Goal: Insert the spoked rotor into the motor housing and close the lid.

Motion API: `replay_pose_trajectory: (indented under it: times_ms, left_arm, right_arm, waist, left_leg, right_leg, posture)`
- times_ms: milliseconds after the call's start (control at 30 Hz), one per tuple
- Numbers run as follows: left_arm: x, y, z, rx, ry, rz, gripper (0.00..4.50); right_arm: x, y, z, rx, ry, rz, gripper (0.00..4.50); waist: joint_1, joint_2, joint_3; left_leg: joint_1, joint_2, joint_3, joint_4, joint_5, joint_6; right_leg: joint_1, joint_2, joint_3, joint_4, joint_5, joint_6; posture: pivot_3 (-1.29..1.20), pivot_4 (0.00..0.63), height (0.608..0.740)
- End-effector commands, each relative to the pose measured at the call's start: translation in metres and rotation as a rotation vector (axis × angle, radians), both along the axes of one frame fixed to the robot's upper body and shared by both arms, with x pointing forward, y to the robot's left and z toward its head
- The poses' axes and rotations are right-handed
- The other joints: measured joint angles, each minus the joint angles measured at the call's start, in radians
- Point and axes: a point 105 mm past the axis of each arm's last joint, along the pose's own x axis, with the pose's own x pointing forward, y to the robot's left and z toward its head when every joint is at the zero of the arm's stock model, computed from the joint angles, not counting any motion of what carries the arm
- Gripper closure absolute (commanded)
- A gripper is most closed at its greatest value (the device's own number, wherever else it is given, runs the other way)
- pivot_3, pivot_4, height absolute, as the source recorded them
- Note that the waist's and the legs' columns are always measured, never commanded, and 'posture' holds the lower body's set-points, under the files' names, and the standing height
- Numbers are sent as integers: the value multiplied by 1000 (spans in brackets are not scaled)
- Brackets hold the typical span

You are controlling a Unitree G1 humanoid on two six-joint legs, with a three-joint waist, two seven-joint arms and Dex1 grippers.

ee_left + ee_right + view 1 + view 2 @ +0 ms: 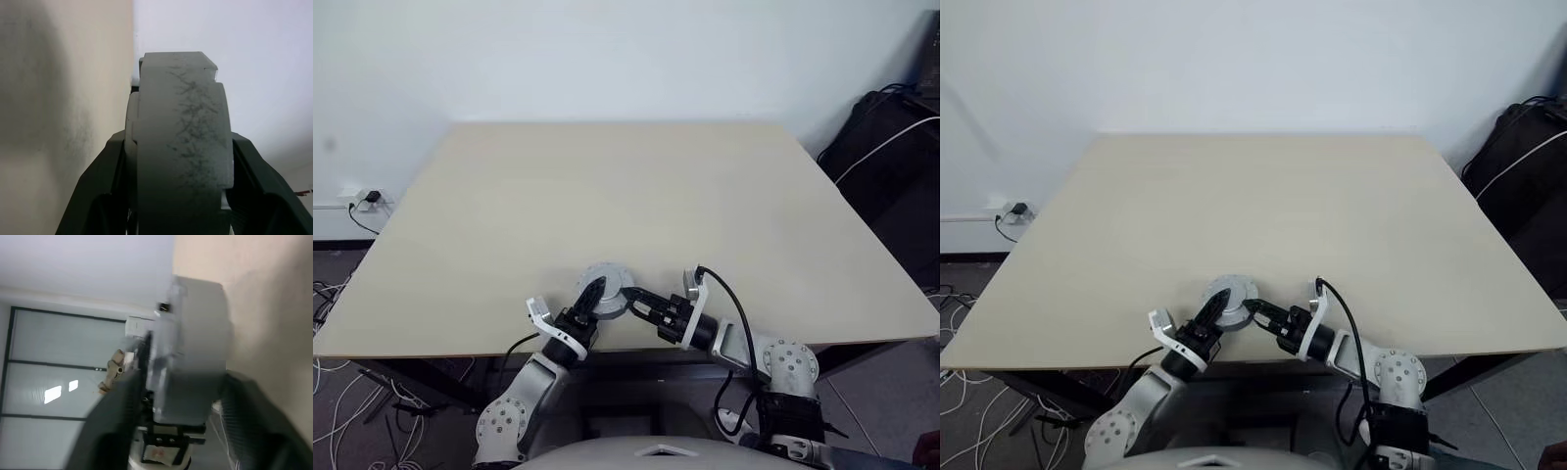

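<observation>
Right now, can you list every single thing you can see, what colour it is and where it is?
Round motor assembly: one, grey, near the table's front edge, with the lid on top as far as I can tell; rotor hidden.
Table: one, pale beige, in the middle of the room.
Wall socket with plug: one, white, low on the wall at the left.
Cables: several, white and black, on the floor at the left.
Bag: one, black, at the right beside the table.
Left gripper: one, black jaws clamped on the assembly.
Right gripper: one, black jaws around the assembly's other side.
</observation>
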Motion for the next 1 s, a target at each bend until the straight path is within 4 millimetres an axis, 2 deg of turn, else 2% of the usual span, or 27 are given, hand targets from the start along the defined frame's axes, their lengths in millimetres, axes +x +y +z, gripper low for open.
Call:
replay_pose_trajectory:
  times_ms: [33, 100, 267, 367, 467, 533, 633, 767, 1000]
  left_arm:
    - [6, -18, 21, -104, -57, 19, 2421]
    - [7, -14, 22, -79, -70, 43, 2421]
    - [17, 1, 23, 19, -93, 137, 2421]
    - [34, 12, 24, 92, -89, 199, 2421]
    - [56, 19, 27, 123, -85, 245, 2421]
    - [70, 21, 31, 144, -94, 258, 2421]
    - [88, 25, 34, 168, -100, 290, 2421]
    - [113, 27, 28, 188, -43, 328, 2421]
    - [140, 24, 22, 200, -6, 320, 2421]
  right_arm:
    - [2, -3, 11, -2, -60, -4, 602]
    - [1, -9, 7, -52, -61, -16, 3]
    - [3, -18, -1, -310, -164, -37, 0]
    - [9, -18, 7, -442, -348, -104, 0]
    - [20, -19, 18, -620, -615, -197, 0]
    - [23, -15, 20, -681, -740, -217, 0]
    - [25, -12, 23, -731, -881, -254, 0]
    - [32, -16, 6, -851, -912, -247, 0]
    - [32, -13, -1, -884, -966, -260, 0]
  waist:
    - [0, 0, 0]
    - [1, 0, 0]
    - [3, 0, 0]
    - [6, -1, 0]
    - [13, -2, 1]
    - [13, -3, 0]
    - [13, -5, -1]
    - [14, -10, -1]
    - [23, -14, 2]
  left_leg:
    - [0, 0, 0, 0, 0, 0]
    - [0, 0, 0, 0, 0, 0]
    - [0, 0, 0, 0, 0, 0]
    - [0, 0, 0, 1, 0, 0]
    - [0, 0, 0, 1, 1, -1]
    - [0, 0, 0, 3, 1, -1]
    - [1, -1, 0, 3, 4, -5]
    - [1, -1, 0, 3, 4, -5]
    - [0, -1, -1, 3, 4, -6]
  right_leg:
    - [0, 0, 0, 0, 0, 0]
    - [0, 0, 0, 0, 0, 0]
    - [0, 0, 0, 0, 0, 0]
    - [0, 0, 0, 0, 0, 0]
    - [1, 1, 0, 0, 0, 1]
    - [2, 1, 0, 0, -1, 6]
    - [3, 1, 1, -1, 2, 3]
    - [4, 2, 1, -2, 2, 4]
    - [4, 2, 0, -5, 3, 5]
  posture:
    - [0, 0, 740]
    - [0, 0, 740]
    - [0, 0, 740]
    - [0, 0, 740]
    - [0, 0, 740]
    - [0, 0, 740]
    - [0, 0, 740]
    - [0, 0, 740]
    - [0, 0, 740]
